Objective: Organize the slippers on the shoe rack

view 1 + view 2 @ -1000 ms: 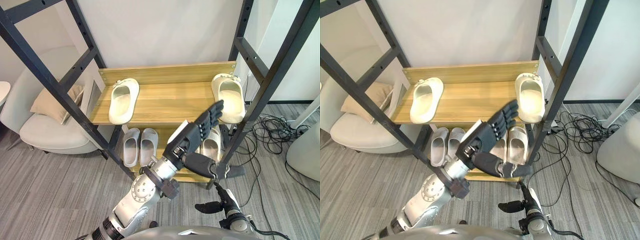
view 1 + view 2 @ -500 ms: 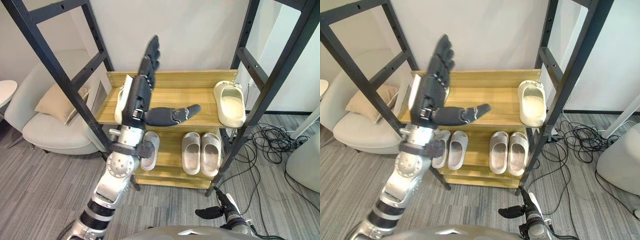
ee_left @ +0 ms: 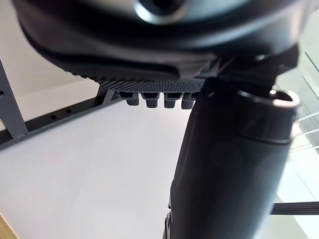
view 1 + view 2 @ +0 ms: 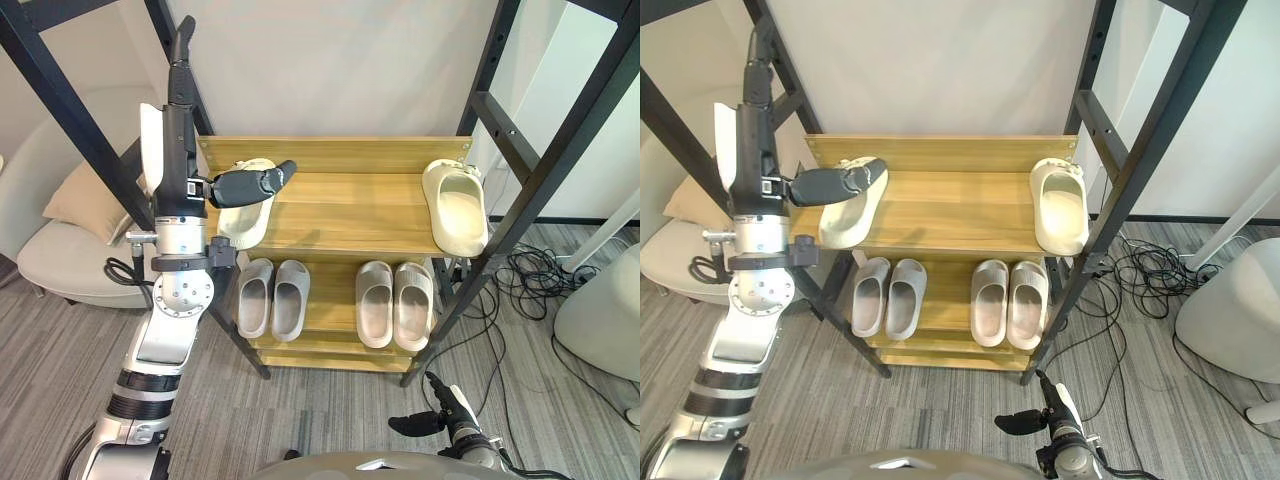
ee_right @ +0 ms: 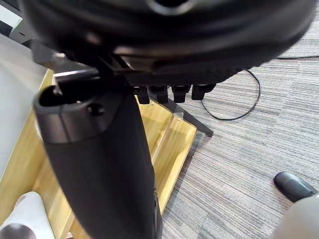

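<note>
Left hand [image 4: 181, 160] is held upright, flat and empty, its thumb spread across the left cream slipper [image 4: 240, 215], apparently poised to reach. The right cream slipper [image 4: 455, 205] lies well apart at the other end of the shoe rack's upper shelf [image 4: 340, 205], so the 2 read as unpaired. The left grey pair [image 4: 290, 300] and right grey pair [image 4: 375, 305] stand together below. Right hand [image 4: 445, 412] hangs low, relaxed and empty.

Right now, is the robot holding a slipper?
No, nothing is held. The left robot hand is raised, open and empty, and the right robot hand hangs low, open and empty too.
</note>
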Controlling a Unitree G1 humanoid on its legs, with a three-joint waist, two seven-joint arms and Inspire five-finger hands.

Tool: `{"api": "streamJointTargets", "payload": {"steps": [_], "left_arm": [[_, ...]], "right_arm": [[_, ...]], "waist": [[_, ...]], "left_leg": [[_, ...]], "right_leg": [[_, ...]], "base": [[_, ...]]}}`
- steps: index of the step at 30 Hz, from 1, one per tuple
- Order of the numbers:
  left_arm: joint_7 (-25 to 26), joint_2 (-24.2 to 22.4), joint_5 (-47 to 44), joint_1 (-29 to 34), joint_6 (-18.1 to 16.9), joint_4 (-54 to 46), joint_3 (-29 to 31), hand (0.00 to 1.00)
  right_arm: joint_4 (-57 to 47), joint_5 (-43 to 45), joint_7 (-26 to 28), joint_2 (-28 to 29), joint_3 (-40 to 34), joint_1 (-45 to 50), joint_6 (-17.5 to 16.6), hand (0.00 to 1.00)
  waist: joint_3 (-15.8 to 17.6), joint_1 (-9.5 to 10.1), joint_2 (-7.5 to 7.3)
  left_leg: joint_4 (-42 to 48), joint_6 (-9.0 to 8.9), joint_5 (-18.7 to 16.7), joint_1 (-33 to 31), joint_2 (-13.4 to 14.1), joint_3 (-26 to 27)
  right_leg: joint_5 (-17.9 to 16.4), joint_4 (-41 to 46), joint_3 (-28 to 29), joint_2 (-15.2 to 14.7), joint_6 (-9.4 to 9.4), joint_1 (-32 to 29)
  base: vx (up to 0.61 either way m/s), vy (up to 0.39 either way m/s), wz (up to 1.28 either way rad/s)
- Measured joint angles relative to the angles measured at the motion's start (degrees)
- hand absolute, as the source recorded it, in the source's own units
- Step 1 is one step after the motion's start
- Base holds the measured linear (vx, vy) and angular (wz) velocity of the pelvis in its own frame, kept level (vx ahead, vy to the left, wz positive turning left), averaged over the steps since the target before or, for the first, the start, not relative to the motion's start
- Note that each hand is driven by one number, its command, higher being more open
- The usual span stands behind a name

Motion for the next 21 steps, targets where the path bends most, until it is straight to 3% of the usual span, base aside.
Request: {"api": "streamJointTargets", "payload": {"steps": [9, 16, 21], "left_arm": [[2.66, 0.07, 12.31, -1.55, 6.55, 7.2, 3.67, 1.0], [2.8, 1.07, 18.51, -3.83, 9.84, 15.05, 3.66, 1.0], [2.67, 3.04, 21.91, -4.06, 9.99, 16.74, 3.54, 1.0]], "right_arm": [[-1.62, 0.24, -0.22, 1.15, -0.34, 0.16, -0.39, 1.0], [-2.16, 0.95, -0.25, 2.06, -1.39, 0.42, -0.58, 1.0], [-2.19, 1.12, -0.26, 2.17, -1.4, 1.26, -0.59, 1.0]], "waist": [[-0.02, -0.3, -0.33], [0.02, -0.54, -0.36], [0.07, -0.57, -0.29]], "left_leg": [[0.08, -0.01, -0.67, -0.02, 0.21, 1.32], [0.19, -0.03, -0.74, -0.76, 0.18, 1.33], [0.42, -0.03, -0.74, -1.82, 0.15, 1.34]], "right_leg": [[-0.02, 0.01, 1.49, 0.14, -0.03, -0.78], [-0.02, 0.01, 1.5, 0.16, -0.09, -1.48], [0.12, 0.02, 1.64, 0.15, -0.1, -2.54]], "base": [[0.01, 0.025, -0.08], [0.0, 0.003, -0.01], [0.0, 0.0, 0.0]]}}
